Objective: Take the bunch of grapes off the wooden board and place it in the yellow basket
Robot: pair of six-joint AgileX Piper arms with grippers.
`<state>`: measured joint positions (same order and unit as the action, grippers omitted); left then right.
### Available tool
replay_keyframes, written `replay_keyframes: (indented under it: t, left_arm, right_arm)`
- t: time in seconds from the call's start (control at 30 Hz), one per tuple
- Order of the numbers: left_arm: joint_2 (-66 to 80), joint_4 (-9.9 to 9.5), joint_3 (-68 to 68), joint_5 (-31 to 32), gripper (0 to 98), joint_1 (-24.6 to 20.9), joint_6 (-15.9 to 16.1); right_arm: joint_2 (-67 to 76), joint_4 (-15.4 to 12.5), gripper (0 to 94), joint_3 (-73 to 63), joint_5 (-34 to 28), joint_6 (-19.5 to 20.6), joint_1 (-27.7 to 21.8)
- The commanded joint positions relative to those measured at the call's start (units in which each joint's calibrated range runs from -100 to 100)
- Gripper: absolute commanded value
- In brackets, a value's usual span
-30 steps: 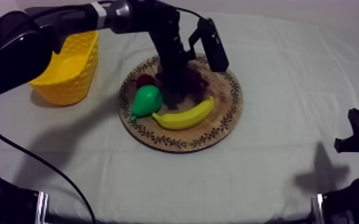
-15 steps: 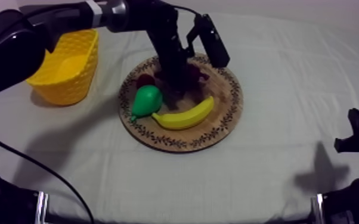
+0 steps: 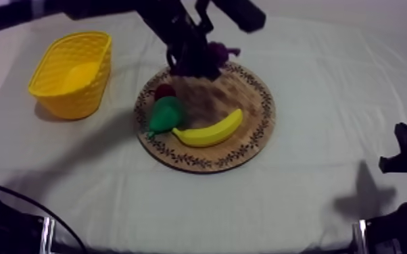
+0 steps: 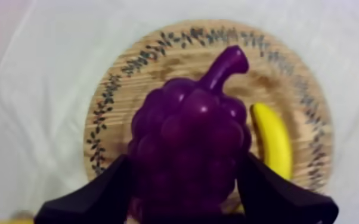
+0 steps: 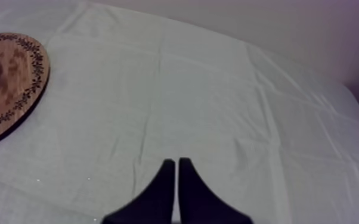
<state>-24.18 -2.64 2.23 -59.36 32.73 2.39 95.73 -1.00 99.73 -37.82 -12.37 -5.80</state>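
Top view shows you the yellow basket (image 3: 71,71) at the left. Your left gripper (image 3: 190,59) squeezes the bunch of grapes (image 3: 214,53) over the wooden board's (image 3: 250,108) far rim. Your right gripper (image 5: 176,162) has its fingers pressed together.

Dim, soft overhead light lays the grey shadow of my left arm (image 3: 179,34) over the cloth (image 3: 314,88) and the board (image 3: 264,128) at its left edge, another near the cloth's right front corner.

Banana (image 3: 209,130), pear (image 3: 164,115) and small red fruit (image 3: 165,91) lie close together.
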Motion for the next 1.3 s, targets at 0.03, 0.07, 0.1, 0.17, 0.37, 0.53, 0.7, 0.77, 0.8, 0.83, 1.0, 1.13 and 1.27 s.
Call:
replay_keyframes:
  t: [0.03,0.07,0.1,0.17,0.37,0.53,0.7,0.77,0.8,0.83,1.0,1.13,1.27]
  left_arm:
    - [7.67,-0.72,-0.72,-1.25,56.5,0.04,-4.78]
    - [9.3,-1.05,-1.07,-1.68,56.9,-0.05,-5.62]
    - [10.93,-1.34,-1.49,-2.2,57.2,-0.29,-6.46]
    - [14.18,-1.57,-2.56,-3.34,58.1,-1.28,-7.84]
    - [21.9,-1.1,-8.04,-5.54,59.9,-6.53,-10.31]
    - [25.43,-0.19,-15.04,-4.22,61.0,-12.31,-9.99]
    - [26.71,1.12,-20.16,-1.74,61.4,-18.5,-7.99]
    - [26.37,1.63,-20.53,-1.43,61.6,-20.86,-6.93]
    - [26.03,1.85,-20.47,-1.37,61.7,-21.97,-6.43]
    - [25.65,2.08,-20.32,-1.32,61.7,-23.04,-5.96]
    - [23.11,3.09,-19.0,-1.24,62.5,-27.7,-4.09]
    - [20.93,3.43,-18.03,-1.13,63.0,-30.23,-3.2]
    - [18.96,3.6,-19.11,0.42,63.1,-31.6,-2.75]
  right_arm:
    - [0.02,0.0,0.2,0.04,0.0,-0.01,-0.02]
    - [0.02,0.0,0.2,0.04,0.0,-0.01,-0.02]
    - [0.02,0.0,0.2,0.04,0.0,-0.01,-0.02]
    - [0.02,0.0,0.2,0.04,0.0,-0.01,-0.02]
    - [0.02,0.0,0.2,0.04,0.0,-0.03,-0.02]
    - [0.02,0.0,0.2,0.04,0.0,-0.05,-0.02]
    - [0.02,0.0,0.2,0.04,0.0,-0.04,-0.02]
    - [0.02,0.0,0.2,0.04,0.0,-0.05,-0.02]
    - [0.02,0.0,0.2,0.04,0.0,-0.04,-0.02]
    - [0.02,0.0,0.2,0.04,0.0,-0.03,-0.02]
    - [0.02,0.0,0.2,0.04,0.0,-0.04,-0.02]
    - [0.02,0.0,0.2,0.04,0.0,-0.04,-0.02]
    - [0.02,0.0,0.2,0.04,0.0,-0.03,-0.02]
